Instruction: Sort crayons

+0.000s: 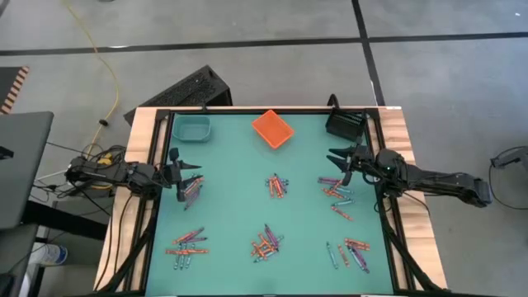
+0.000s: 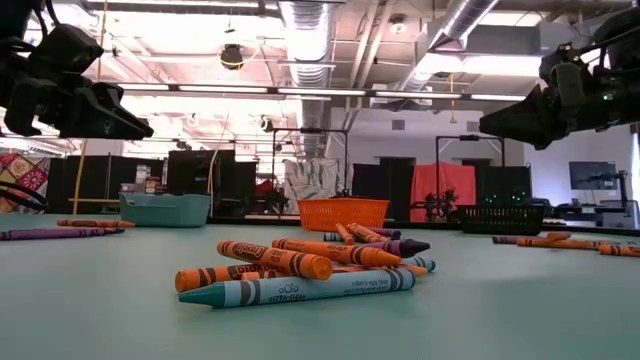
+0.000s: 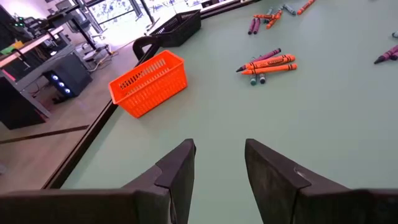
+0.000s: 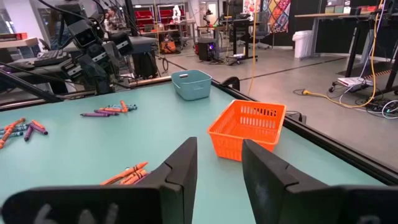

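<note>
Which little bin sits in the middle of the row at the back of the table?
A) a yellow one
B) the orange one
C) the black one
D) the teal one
B: from above, the orange bin sits between the teal bin and the black bin along the table's far edge.
</note>
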You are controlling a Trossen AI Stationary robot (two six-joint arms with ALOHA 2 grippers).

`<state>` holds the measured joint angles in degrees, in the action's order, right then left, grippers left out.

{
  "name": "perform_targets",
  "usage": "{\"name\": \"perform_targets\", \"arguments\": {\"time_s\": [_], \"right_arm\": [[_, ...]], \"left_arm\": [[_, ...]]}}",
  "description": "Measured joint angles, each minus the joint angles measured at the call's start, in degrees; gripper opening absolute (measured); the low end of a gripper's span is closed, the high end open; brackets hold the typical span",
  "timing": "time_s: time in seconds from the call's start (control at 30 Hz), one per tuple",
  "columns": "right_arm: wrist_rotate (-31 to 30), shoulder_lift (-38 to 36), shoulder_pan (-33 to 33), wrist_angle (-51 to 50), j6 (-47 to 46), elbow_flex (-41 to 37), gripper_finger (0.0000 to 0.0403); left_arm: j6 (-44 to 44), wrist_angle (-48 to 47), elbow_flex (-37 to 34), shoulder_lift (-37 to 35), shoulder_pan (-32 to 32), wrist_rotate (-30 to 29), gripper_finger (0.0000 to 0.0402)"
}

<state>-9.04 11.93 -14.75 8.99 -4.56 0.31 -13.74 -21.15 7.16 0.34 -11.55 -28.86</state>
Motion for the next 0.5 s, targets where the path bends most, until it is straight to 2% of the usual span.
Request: {"name": "perform_targets", "arguments": {"time_s": [0.5], "right_arm": [[0.00,0.01,0.00,-0.01,0.00,-0.02,0.0129]], "left_arm": [[0.00,0.00,0.00,0.42,-0.26,0.02,0.0132]]}}
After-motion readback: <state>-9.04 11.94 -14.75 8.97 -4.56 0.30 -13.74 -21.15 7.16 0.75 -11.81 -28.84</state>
